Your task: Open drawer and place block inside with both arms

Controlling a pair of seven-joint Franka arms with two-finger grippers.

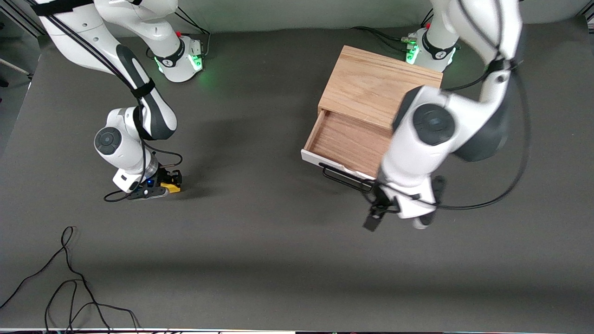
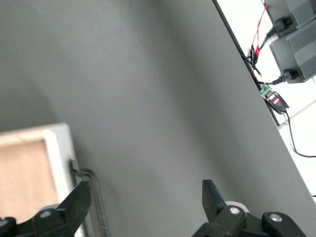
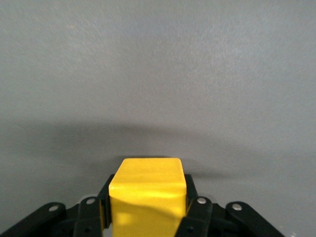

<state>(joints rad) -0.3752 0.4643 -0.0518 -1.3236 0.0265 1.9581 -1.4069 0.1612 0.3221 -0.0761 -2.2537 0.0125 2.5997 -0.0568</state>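
Observation:
The drawer stands pulled open from the light oak box, and its wood interior holds nothing. Its black wire handle faces the front camera. My left gripper is open just off the handle, above the table in front of the drawer. In the left wrist view the gripper is empty, with the handle beside one finger and not between them. My right gripper is low at the table toward the right arm's end, shut on the yellow block. The block sits between its fingers.
Loose black cables lie on the table near the front edge at the right arm's end. The left arm's cable loops beside the drawer. The table edge and power boxes show in the left wrist view.

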